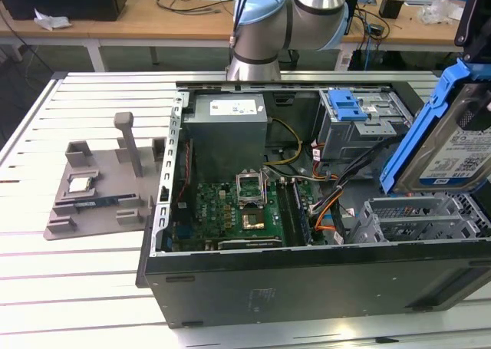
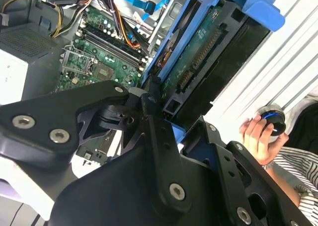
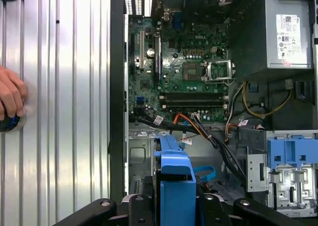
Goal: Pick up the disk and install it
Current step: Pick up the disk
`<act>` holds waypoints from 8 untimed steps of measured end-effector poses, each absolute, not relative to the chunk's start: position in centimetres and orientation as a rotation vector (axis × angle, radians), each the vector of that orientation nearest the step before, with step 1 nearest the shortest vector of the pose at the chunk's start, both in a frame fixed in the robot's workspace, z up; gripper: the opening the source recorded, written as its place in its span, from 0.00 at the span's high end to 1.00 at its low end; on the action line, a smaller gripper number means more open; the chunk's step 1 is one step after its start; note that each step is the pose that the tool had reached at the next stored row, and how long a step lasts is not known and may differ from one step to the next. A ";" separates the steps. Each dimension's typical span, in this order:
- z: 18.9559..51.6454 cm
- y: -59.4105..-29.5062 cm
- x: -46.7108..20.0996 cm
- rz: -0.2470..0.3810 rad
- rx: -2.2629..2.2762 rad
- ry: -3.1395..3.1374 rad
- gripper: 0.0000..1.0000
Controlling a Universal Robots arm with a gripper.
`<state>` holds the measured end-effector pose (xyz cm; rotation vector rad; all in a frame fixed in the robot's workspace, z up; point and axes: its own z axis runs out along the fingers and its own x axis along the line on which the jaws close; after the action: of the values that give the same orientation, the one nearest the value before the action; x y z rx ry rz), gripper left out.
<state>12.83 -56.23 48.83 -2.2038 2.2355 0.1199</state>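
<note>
Holds the disk [image 1: 462,153] between the jaws, which press in on both sides of one end of its blue carrier frame [image 1: 420,111]. Carries it tilted, close to upright, label side toward the exterior camera, over the end of the open computer case [image 1: 307,288] at the exterior view's right.

Shows, in the second wrist view, the disk's green circuit-board face [image 2: 198,62] rising straight out from the jaws, with the frame [image 2: 248,7] wrapped around it. Shows the same frame [image 3: 175,186] edge-on in the first wrist view, directly ahead of the jaws.

Looks past the jaws into the case: the motherboard [image 3: 184,72] well beyond them, the grey power supply [image 3: 285,32] farther off at the far corner, a bundle of cables [image 3: 213,136] between board and jaws. Puts a grey drive cage topped with a blue bracket [image 3: 290,154] off to one side of the jaws, apart from the disk.

Catches a person's hand [image 2: 256,136] outside the case wall, well clear of the jaws, closed round a small dark round object [image 2: 272,120] on the ribbed metal surface [image 3: 64,112]. Includes a grey fixture tray [image 1: 92,188] on that surface, far from the jaws, at the exterior view's left.
</note>
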 end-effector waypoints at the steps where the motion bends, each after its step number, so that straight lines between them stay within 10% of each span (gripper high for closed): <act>1: 48.8 -56.2 12.9 0.120 -2.204 2.236 0.63; 8: 48.5 -56.2 13.0 0.120 -2.204 2.236 0.63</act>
<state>12.99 -56.23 48.46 -2.2037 2.2355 0.1199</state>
